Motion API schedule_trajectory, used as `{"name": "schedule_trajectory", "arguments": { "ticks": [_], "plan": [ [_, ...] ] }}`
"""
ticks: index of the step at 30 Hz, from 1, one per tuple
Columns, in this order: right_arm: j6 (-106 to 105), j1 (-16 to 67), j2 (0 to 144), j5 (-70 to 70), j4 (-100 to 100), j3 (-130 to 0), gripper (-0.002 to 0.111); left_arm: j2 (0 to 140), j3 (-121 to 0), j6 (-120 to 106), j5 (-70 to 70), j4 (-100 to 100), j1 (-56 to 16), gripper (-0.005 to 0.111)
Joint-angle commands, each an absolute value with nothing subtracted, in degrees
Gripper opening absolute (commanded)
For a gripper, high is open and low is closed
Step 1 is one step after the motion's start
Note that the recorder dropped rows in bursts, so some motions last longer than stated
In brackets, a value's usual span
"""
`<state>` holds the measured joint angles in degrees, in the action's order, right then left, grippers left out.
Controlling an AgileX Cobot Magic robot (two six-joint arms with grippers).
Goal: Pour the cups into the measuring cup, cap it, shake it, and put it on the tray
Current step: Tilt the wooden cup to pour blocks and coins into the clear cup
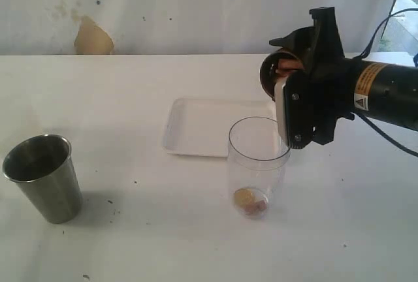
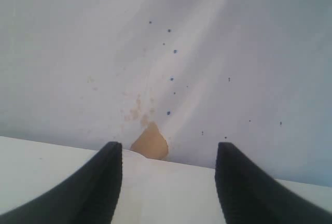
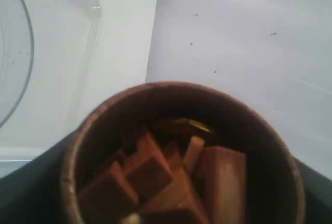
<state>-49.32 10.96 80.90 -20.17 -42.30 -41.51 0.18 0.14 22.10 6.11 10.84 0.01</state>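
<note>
White table (image 1: pixel 130 93), stained white wall (image 1: pixel 196 8). Right gripper (image 1: pixel 285 74) clamps the tipped wooden cup (image 1: pixel 270 73) over the measuring cup (image 1: pixel 258 164), just beside the tray (image 1: pixel 202 125). Tumbler (image 1: pixel 44 177) stands well apart. Left gripper (image 2: pixel 168 182) is parted, empty.

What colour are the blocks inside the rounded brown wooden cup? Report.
Blocks in the wooden cup: reddish-brown, best in right wrist view.
</note>
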Motion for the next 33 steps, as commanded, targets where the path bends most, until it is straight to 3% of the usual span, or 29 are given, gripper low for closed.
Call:
{"name": "schedule_trajectory", "arguments": {
  "ticks": [1, 21, 33],
  "plan": [
    [-51.2, 10.91, 80.84, -23.72, -42.24, -41.41, 0.0, 0.0, 0.0, 21.98, 6.39, 10.99, -0.15, 0.052],
    [-58.26, 10.91, 80.84, -25.44, -42.24, -41.41, 0.0, 0.0, 0.0, 21.98, 6.39, 10.99, -0.15, 0.052],
    [-50.9, 10.91, 84.94, -27.16, -42.24, -41.41, 0.0, 0.0, 0.0, 21.98, 6.39, 10.99, -0.15, 0.052]
  ]
}}
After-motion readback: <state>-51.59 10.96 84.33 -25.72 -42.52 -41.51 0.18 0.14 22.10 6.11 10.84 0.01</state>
